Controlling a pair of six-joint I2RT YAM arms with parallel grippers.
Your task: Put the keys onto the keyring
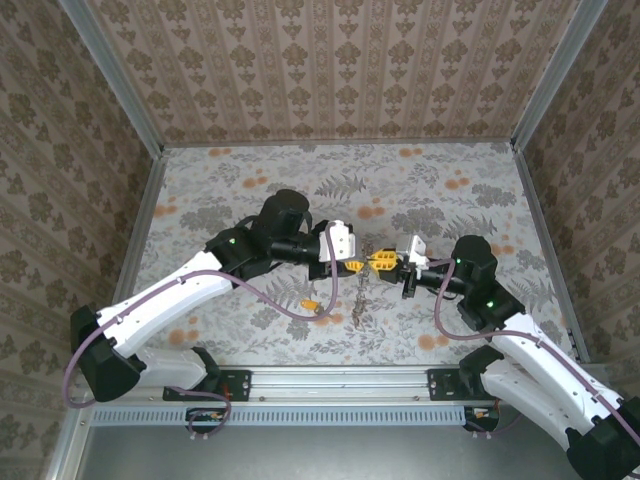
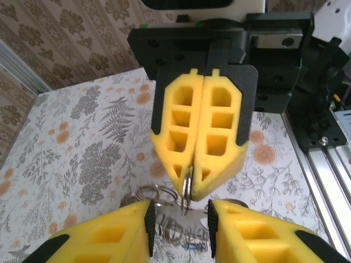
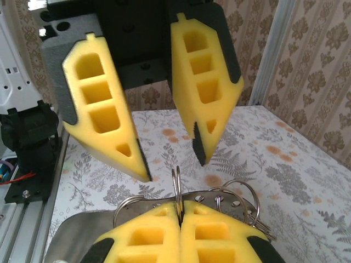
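We see the right fingers (image 3: 219, 233) pressed together, pinching the keyring (image 3: 177, 181) on edge above the middle of the desk (image 1: 450, 180). The left fingers (image 2: 93, 238) stand spread, facing them just beside the ring. More metal loops (image 3: 241, 189) bunch close by the pinched one.

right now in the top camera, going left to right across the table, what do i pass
left arm's base → yellow-headed key → left gripper, open → right gripper, shut on the keyring → right arm's base
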